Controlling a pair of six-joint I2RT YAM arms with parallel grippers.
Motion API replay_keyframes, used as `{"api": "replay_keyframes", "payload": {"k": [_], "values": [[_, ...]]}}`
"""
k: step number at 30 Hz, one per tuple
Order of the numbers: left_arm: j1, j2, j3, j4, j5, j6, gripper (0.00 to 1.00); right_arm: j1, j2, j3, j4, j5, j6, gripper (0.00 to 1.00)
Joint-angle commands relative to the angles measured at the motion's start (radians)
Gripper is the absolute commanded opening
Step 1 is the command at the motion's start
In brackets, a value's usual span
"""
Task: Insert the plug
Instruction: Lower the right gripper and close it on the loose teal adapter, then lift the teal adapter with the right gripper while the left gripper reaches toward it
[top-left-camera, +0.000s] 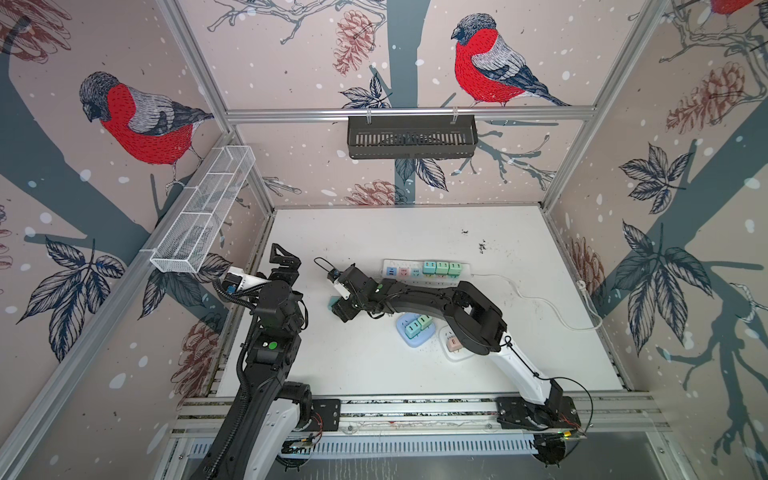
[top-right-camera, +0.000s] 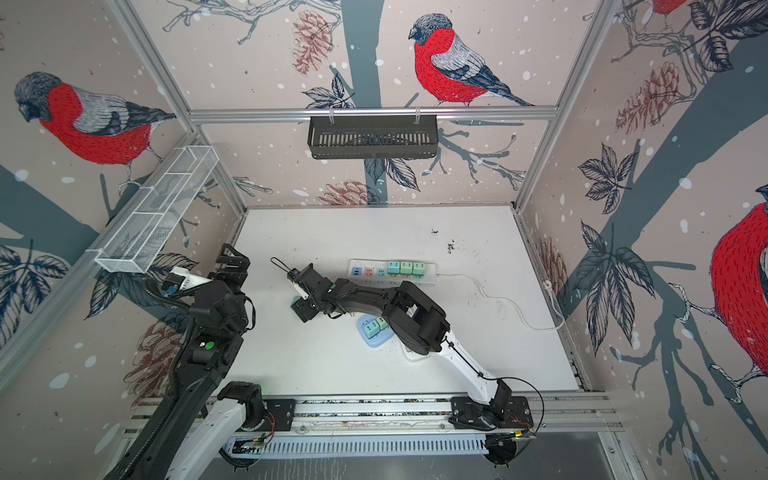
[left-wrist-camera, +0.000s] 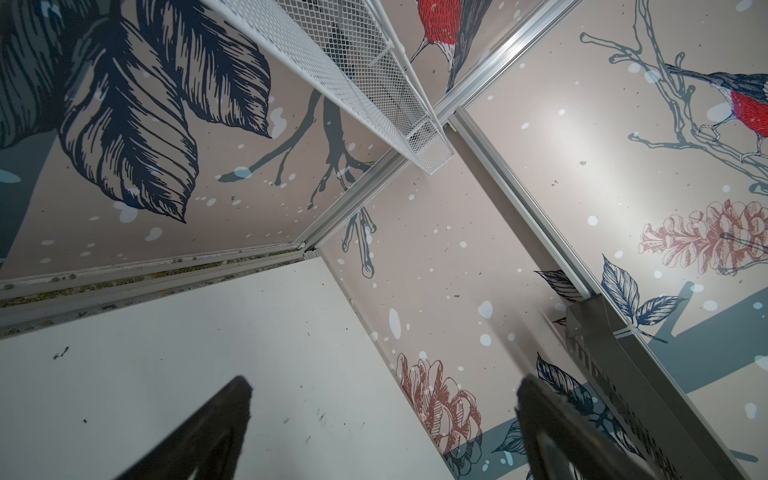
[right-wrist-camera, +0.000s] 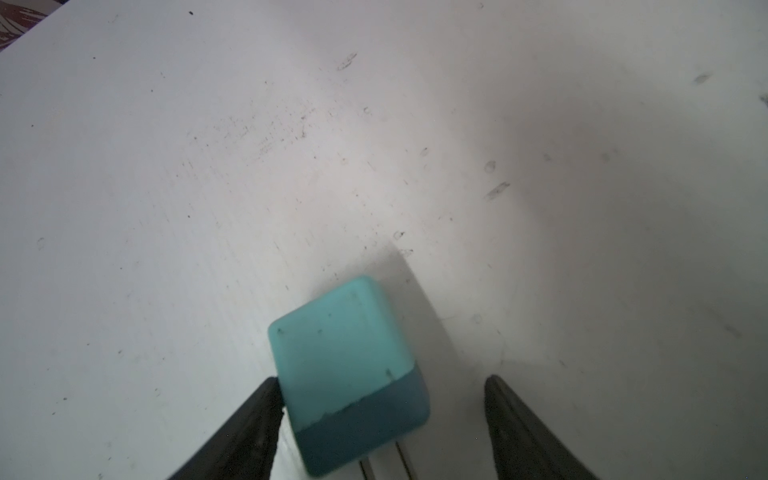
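Straddling the teal plug (right-wrist-camera: 347, 374), which is lying on the tabletop (right-wrist-camera: 166, 187), the right end effector (right-wrist-camera: 383, 381) is standing open (one finger (right-wrist-camera: 249, 424) touching, one apart); its prongs (right-wrist-camera: 402, 457) are seemingly pointing wristward. The left end effector (left-wrist-camera: 384, 382) is gaping empty, well apart.

White table (top-left-camera: 374, 374): power strip (top-left-camera: 397, 264), teal plug (right-wrist-camera: 345, 353), blue tray (top-left-camera: 411, 342), white tray (top-left-camera: 454, 356).

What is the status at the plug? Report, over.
Left gripper open, empty. Right gripper open, straddling teal plug on table. Nothing crowds it.
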Motion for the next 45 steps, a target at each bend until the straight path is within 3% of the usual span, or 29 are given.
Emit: {"api": "replay_keyframes", "payload": {"k": [1,18,25,33,38,45], "values": [[0.004,0.002,0.004,0.024,-0.019,-0.001,0.99,0.005,0.026,0.021,-0.047,0.021,-0.017,0.75],[0.004,0.005,0.005,0.032,-0.012,0.008,0.99,0.039,0.038,0.009,-0.054,0.119,-0.032,0.45],[0.004,0.007,0.006,0.052,0.015,0.039,0.99,0.036,-0.033,-0.057,0.004,0.133,-0.004,0.32],[0.004,0.017,0.001,0.118,0.111,0.114,0.99,-0.005,-0.283,-0.254,0.121,0.147,0.055,0.20],[0.004,0.043,0.006,0.163,0.189,0.153,0.99,-0.038,-0.495,-0.441,0.211,0.215,0.076,0.14],[0.004,0.118,0.043,0.229,0.447,0.202,0.99,-0.108,-0.799,-0.719,0.326,0.333,0.104,0.09]]}}
